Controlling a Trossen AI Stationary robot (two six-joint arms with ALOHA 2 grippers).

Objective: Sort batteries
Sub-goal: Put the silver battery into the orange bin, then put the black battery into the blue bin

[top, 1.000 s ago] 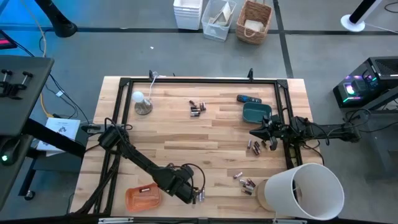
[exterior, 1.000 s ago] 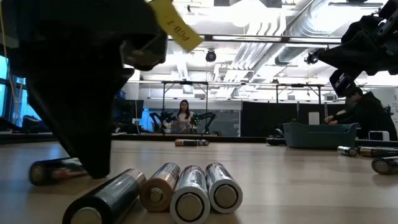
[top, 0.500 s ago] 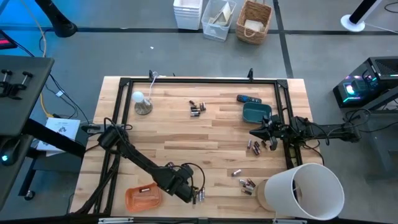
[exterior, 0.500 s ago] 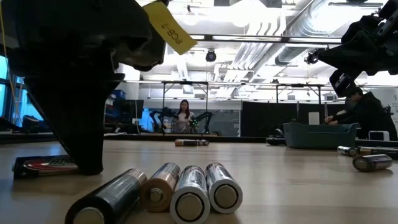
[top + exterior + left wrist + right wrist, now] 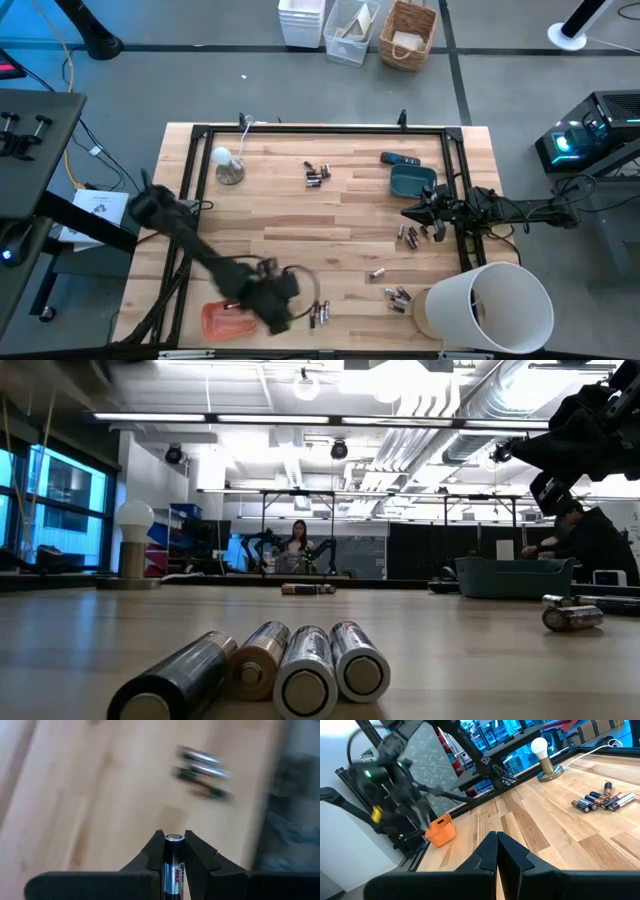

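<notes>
A single dark battery (image 5: 173,865) with red lettering stands clamped between the two fingers of the left gripper (image 5: 173,851), its silvery end cap poking just above the fingertips. In the high view that left gripper (image 5: 272,303) sits at about 7 o'clock on the desk (image 5: 300,215), right beside an orange tray (image 5: 228,319) near the front edge.

Just beside it, toward 6 o'clock, a row of four batteries (image 5: 318,313) lies on the wood; the low view shows them (image 5: 270,667) side by side and touching, ends toward the camera. Further batteries lie in groups: a cluster (image 5: 318,174) at about 12 o'clock, seen in the right wrist view as a heap (image 5: 601,801); several (image 5: 413,235) at 3 o'clock, below the right gripper; a lone cell (image 5: 377,273) at about 4 o'clock; and a small bunch (image 5: 397,296) at 5 o'clock, next to a big white cylinder (image 5: 484,308) lying at the desk's front right corner.

The right gripper (image 5: 412,212) hangs at 3 o'clock, its fingers (image 5: 490,854) pressed together with nothing between them. A teal bin (image 5: 412,181) stands at 2 o'clock, with a dark blue bar (image 5: 401,159) just behind it. A light bulb on a round base (image 5: 228,165) stands at 10 o'clock. A person (image 5: 296,547) sits far back in the room beyond the desk.
</notes>
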